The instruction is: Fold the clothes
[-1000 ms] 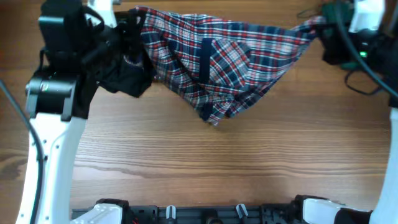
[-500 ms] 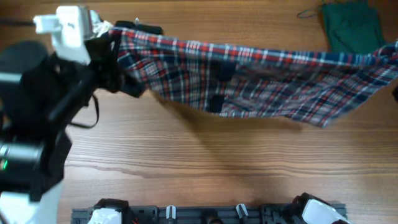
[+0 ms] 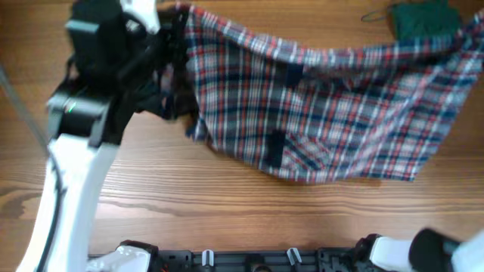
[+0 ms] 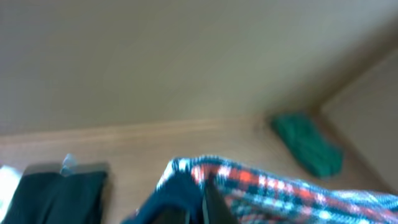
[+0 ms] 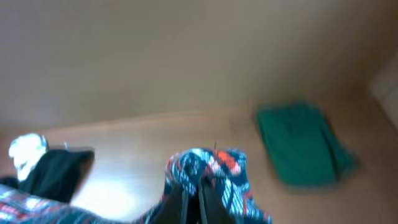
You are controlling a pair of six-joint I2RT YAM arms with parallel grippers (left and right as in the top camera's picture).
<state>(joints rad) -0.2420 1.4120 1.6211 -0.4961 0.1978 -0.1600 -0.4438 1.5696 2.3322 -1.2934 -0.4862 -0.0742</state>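
Observation:
The red, white and navy plaid garment [image 3: 333,113] hangs stretched between my two arms above the wooden table, its lower edge sagging toward the front. My left gripper [image 3: 178,30] holds its upper left corner, and the left wrist view shows the jaws [image 4: 202,202] shut on the plaid cloth [image 4: 286,193] with its navy trim. My right gripper is off the right edge of the overhead view. In the right wrist view its jaws [image 5: 193,199] are shut on a bunched plaid corner [image 5: 211,165].
A folded green cloth [image 3: 423,19] lies at the back right of the table and also shows in the right wrist view [image 5: 298,143]. A dark garment [image 3: 162,102] lies under my left arm [image 3: 83,113]. A black rail [image 3: 249,261] runs along the front edge.
The garment has been lifted and spread wider, with more cloth hanging toward the front. My left arm has swung back close to where it started; my right arm has moved out past the right edge.

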